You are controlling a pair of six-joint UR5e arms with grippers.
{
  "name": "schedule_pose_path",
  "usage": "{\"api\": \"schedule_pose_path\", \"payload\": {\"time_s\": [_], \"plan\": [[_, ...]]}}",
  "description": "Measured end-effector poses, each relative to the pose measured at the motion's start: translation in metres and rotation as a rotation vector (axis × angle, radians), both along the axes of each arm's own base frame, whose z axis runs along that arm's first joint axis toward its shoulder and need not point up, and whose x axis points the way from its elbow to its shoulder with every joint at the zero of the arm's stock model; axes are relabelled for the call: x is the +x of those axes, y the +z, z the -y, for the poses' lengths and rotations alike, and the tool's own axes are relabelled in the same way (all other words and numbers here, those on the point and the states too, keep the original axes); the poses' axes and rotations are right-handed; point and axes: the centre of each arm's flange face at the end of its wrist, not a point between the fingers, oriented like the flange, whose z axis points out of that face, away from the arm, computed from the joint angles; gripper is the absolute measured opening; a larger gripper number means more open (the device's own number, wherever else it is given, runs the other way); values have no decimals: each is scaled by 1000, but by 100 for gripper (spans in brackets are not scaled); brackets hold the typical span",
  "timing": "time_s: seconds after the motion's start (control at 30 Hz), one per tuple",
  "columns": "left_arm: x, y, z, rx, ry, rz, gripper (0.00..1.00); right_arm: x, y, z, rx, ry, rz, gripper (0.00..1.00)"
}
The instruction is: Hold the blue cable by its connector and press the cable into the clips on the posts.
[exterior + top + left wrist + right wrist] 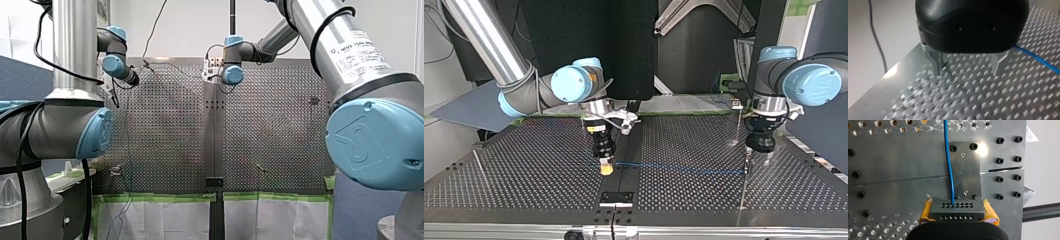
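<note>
Blue cable [679, 168], likely light and floppy, runs low across the table [524, 165]; my right end effector [958, 210] clamps its rigid connector [957, 207], the surest hold, between yellow pads [926, 211], while my left end effector [967, 72] hangs wide and empty beside the cable.

My left arm [75, 45] and my right arm [320, 35]: silver tubes, pale-blue joint caps [372, 142], black cables [21, 150]; label [364, 50] unreadable.

A robotics lab, by the look of it: big robot arms [370, 130] over a perforated metal surface [170, 125], green tape [150, 197] along its edge, a blue partition [20, 75] behind
</note>
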Motion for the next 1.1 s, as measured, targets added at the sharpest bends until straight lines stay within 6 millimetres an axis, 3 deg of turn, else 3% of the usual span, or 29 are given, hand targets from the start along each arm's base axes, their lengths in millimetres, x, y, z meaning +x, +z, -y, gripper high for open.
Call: {"api": "schedule_pose_path", "payload": {"time_s": [0.5,0.67,0.93,1.1], "plan": [[-66,-9,25,-5,-102,-84,100,0,0,0,3,1,-2,0],[-79,8,27,27,-105,-43,100,0,0,0,3,1,-3,0],[-89,55,30,118,-105,59,100,0,-1,-1,4,3,-3,0],[-90,66,32,174,-110,80,100,1,-1,-1,4,5,-2,0]]}}
